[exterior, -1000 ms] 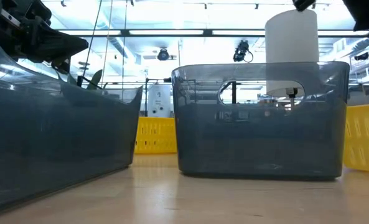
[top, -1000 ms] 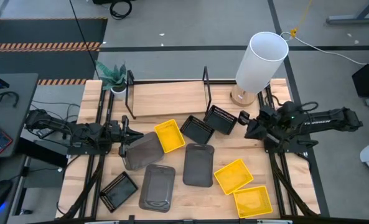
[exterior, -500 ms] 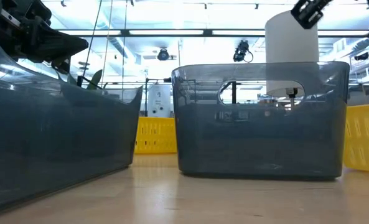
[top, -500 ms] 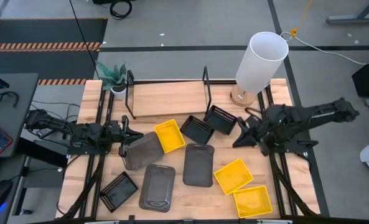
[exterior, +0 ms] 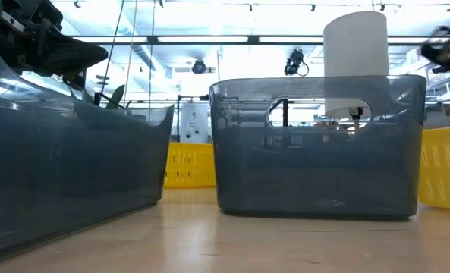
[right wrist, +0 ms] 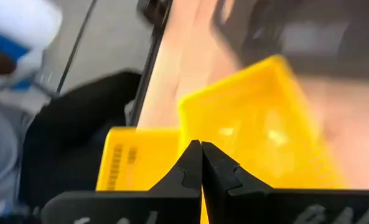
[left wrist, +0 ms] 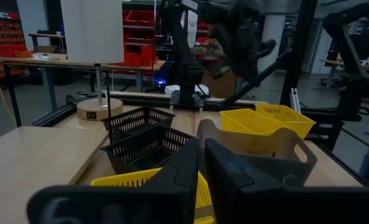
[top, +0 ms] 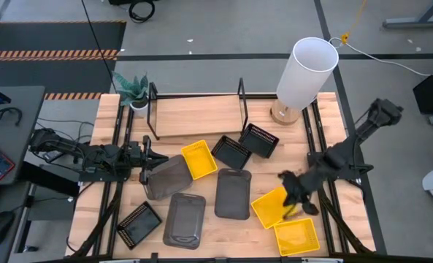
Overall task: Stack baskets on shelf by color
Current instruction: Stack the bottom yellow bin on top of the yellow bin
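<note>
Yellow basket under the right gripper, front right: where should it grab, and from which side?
Probably the yellow basket's rim wall nearest the right gripper, from above. It sits upright and open-topped, skewed to the table edge, so the thin wall fits between the fingers. The gripper is shut above it and would have to open first.

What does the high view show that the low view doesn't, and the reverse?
Only the high view shows the empty shelf, the black mesh baskets and the right gripper, fingers shut, over a yellow basket. Only the low view shows the see-through wall and handle hole of a grey basket. Both show the white lamp and yellow and grey baskets.
</note>
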You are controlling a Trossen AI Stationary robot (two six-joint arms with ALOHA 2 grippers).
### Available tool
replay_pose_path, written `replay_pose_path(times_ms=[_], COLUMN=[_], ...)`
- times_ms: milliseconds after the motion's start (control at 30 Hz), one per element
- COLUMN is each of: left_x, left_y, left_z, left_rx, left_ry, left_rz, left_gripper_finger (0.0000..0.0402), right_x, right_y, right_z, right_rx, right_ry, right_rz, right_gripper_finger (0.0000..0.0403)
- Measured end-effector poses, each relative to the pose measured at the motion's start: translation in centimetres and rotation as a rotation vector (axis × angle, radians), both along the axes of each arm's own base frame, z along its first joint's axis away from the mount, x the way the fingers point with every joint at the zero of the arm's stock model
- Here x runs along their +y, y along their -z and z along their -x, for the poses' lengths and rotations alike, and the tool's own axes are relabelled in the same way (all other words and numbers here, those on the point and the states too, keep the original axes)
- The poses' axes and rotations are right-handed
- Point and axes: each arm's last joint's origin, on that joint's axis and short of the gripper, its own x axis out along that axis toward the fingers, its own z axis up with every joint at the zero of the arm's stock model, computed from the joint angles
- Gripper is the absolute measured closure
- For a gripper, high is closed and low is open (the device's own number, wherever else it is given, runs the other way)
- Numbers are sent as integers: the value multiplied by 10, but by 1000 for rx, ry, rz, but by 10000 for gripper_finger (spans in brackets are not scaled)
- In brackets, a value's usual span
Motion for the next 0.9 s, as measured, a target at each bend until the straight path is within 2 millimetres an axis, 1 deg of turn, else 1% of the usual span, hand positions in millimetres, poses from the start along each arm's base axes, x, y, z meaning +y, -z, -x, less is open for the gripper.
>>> replay_pose_path(times_ms=[200,433,533,767,900], left_x=[0,0,0,0,0], left_y=[0,0,0,0,0], left_z=[0,0,0,0,0], left_rx=[1,1,1,1,1], left_ry=[0,0,0,0,0], left_rz=[0,0,0,0,0], left_gripper_finger=[372,363,365,373,368], right_x=[28,56,70,93,103], right_y=[12,8,6,10,17], right_z=[16,35,37,34,31], right_rx=[112,230,278,429,505], right_ry=[-35,-15,-13,0,-76], right_rz=[23,193,258,485,539], right_gripper_finger=[402,402,402,400,390])
